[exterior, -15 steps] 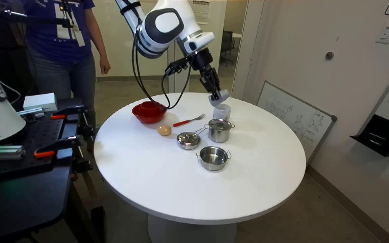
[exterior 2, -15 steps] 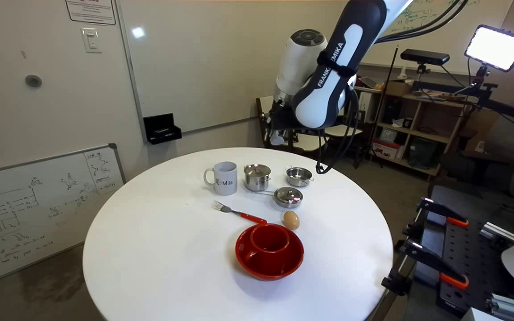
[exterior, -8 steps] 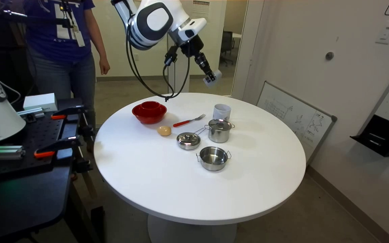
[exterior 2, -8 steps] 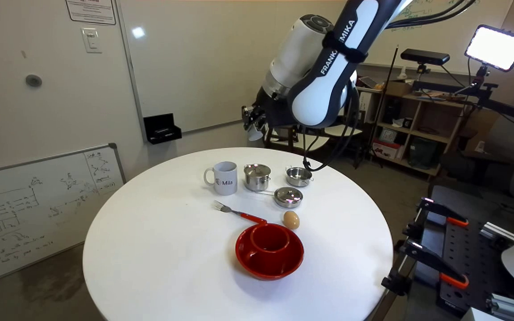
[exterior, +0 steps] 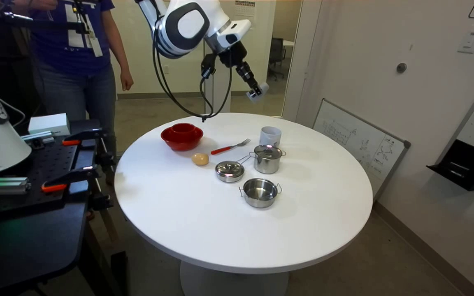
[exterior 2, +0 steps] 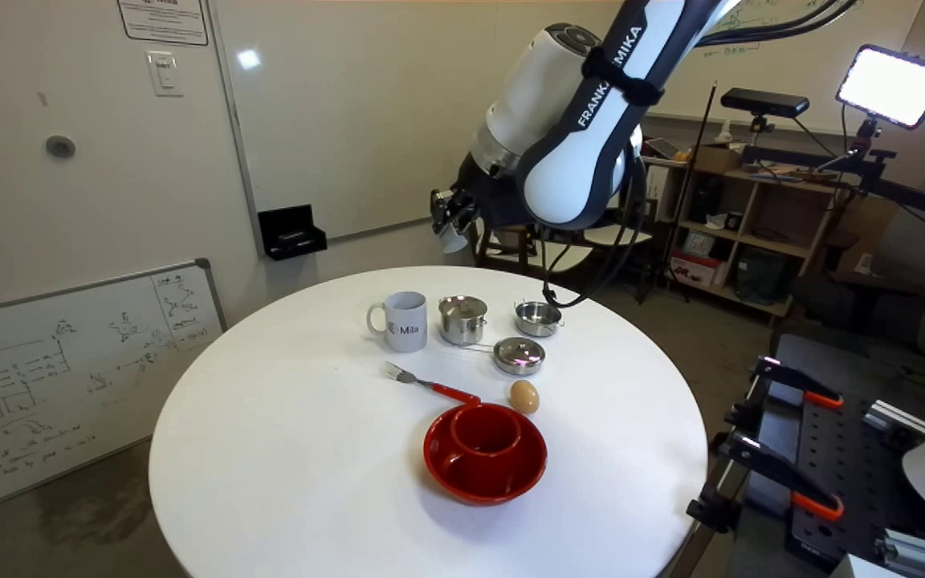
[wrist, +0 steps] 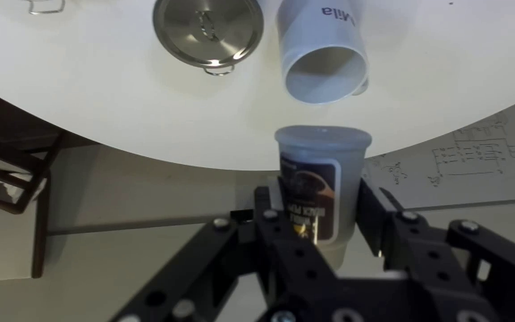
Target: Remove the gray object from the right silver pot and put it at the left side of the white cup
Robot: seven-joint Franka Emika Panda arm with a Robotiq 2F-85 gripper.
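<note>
My gripper [wrist: 318, 197] is shut on the gray object [wrist: 349, 179], a pale container with a lid and a dark label. It is in the air, tilted, in both exterior views [exterior: 264, 88] [exterior 2: 453, 242]. The white cup [exterior: 270, 136] stands upright on the table below, with a handle and "Mila" lettering [exterior 2: 406, 321]; it also shows in the wrist view [wrist: 309, 31]. A tall silver pot [exterior: 266, 161] with its lid on stands beside the cup. An open silver pot [exterior: 260, 199] with nothing visible inside stands farther along.
A lidded silver pan [exterior: 229, 172], an egg [exterior: 200, 159], a red-handled fork [exterior: 221, 150] and a red bowl [exterior 2: 438, 470] holding a red cup [exterior 2: 485, 457] are on the round white table [exterior: 303, 222]. A person [exterior: 72, 53] stands beside the black bench [exterior: 23, 238].
My gripper has moved up with the gray object, away from above the white cup as seen in an exterior view. In the last half second it has barely moved. The things on the table stay put.
</note>
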